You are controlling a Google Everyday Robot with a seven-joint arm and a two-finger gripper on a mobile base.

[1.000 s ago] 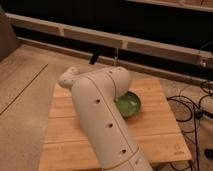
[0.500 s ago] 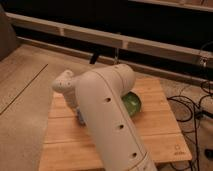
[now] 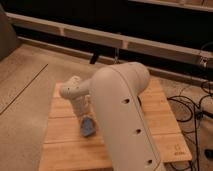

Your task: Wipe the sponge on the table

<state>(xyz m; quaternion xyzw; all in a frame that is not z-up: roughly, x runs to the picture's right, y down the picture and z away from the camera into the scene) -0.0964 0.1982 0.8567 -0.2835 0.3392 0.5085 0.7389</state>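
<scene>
Gripper [image 3: 85, 119]: off-white, blocky, pointing down at the left half of the table. You'll see its fingers closed onto the upper edge of the small flat blue rectangular sponge [image 3: 88, 128].
Grip state: clamped on the sponge; nothing else sits between the fingers.
Sponge, shape and texture: thin pad with soft corners and a matte blue face. It is the only saturated colour in plain view on the boards.
Sponge, position: directly under the gripper, on the left-centre of the table, just beside the big arm link's left flank.
Sponge, long axis: in your view it runs from the gripper toward the table's near edge, with the lower end leaning a little right. You cannot tell whether it lies fully flat or is tipped on one edge.
Wrist link [image 3: 74, 91]: rounded, smooth off-white shell with small dark dots on it, bent over above the gripper.
Arm [image 3: 122, 117]: fat, smooth, cream-coloured tube with a domed elbow and a row of small dark holes down its side. It covers the middle of the table from your viewpoint.
Table [image 3: 62, 139]: light wooden rectangular top of parallel planks with visible seams and grain.
Floor [image 3: 25, 87]: grey, speckled, with one dark straight line crossing it at left.
Cables [image 3: 196, 111]: thin black loops on the floor at the table's right.
Backdrop: a pale horizontal rail [image 3: 100, 36] against a dark wall.
</scene>
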